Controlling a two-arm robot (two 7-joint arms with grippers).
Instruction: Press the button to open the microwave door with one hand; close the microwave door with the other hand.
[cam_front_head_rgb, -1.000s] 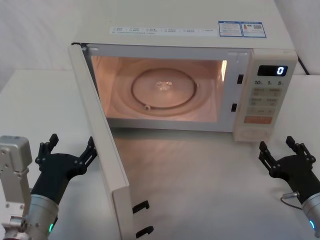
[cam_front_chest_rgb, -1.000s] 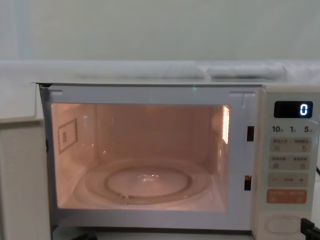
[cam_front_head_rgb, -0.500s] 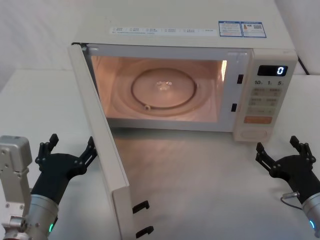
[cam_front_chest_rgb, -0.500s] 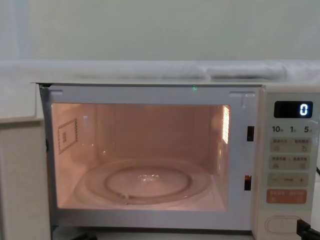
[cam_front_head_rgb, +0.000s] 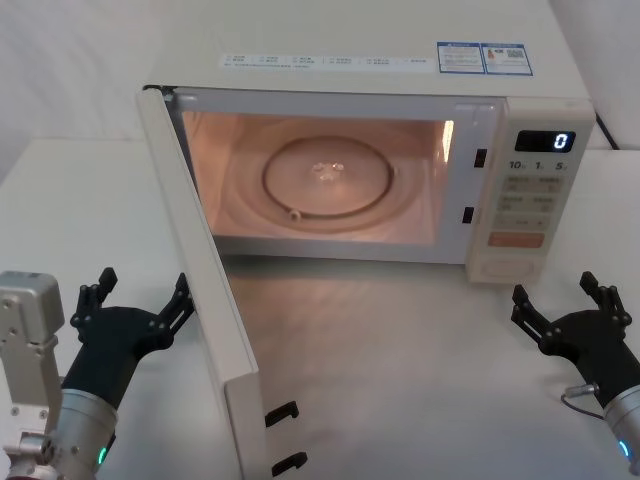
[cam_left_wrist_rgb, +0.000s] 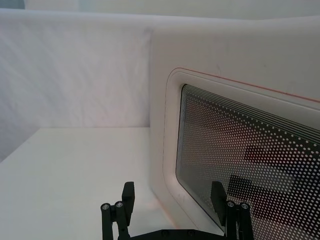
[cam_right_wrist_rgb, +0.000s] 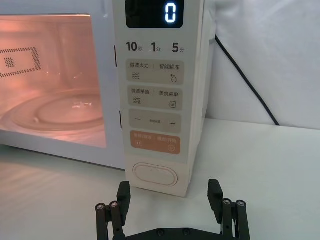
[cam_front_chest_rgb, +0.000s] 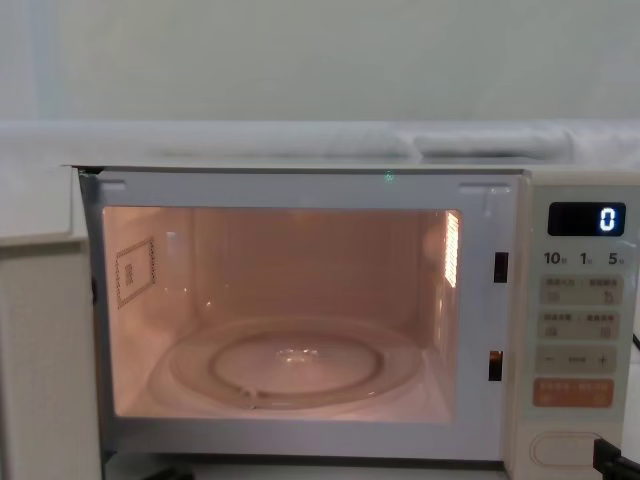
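white table (cam_front_head_rgb: 400, 340) against a pale wall, cream microwave (cam_front_head_rgb: 370, 70) at the back with its cavity lit and glass turntable (cam_front_head_rgb: 330, 178) bare.

at far left, left gripper (cam_front_head_rgb: 132, 300) low on the table, fingers spread and holding nothing, just beside the outer face of the microwave door (cam_front_head_rgb: 205, 290); one fingertip looks at or nearly at the panel, contact not certain. from the left wrist, mesh window (cam_left_wrist_rgb: 250, 150) close ahead between the splayed fingers (cam_left_wrist_rgb: 128, 192).

door swung wide on its left hinge, standing edge-on and reaching forward from the cabinet, latch hooks (cam_front_head_rgb: 284, 437) at its near free end. door lies to the right of the left gripper, so judged the nearer arm for the closing step: a sweep rightward and away against the outer face, near the free edge, should carry the door round to the frame.

further right, control panel (cam_front_head_rgb: 530, 190) showing "0", button (cam_front_head_rgb: 506, 268) at its foot. opening step judged done, closing not yet begun.

at far right, right gripper (cam_front_head_rgb: 565, 320) released and empty, on the table in front of the button and apart from it; from the right wrist, button (cam_right_wrist_rgb: 155, 175) straight ahead between the open fingers.

against a second ago: right gripper still in place, only its fingers spread wider; left gripper and door unchanged.
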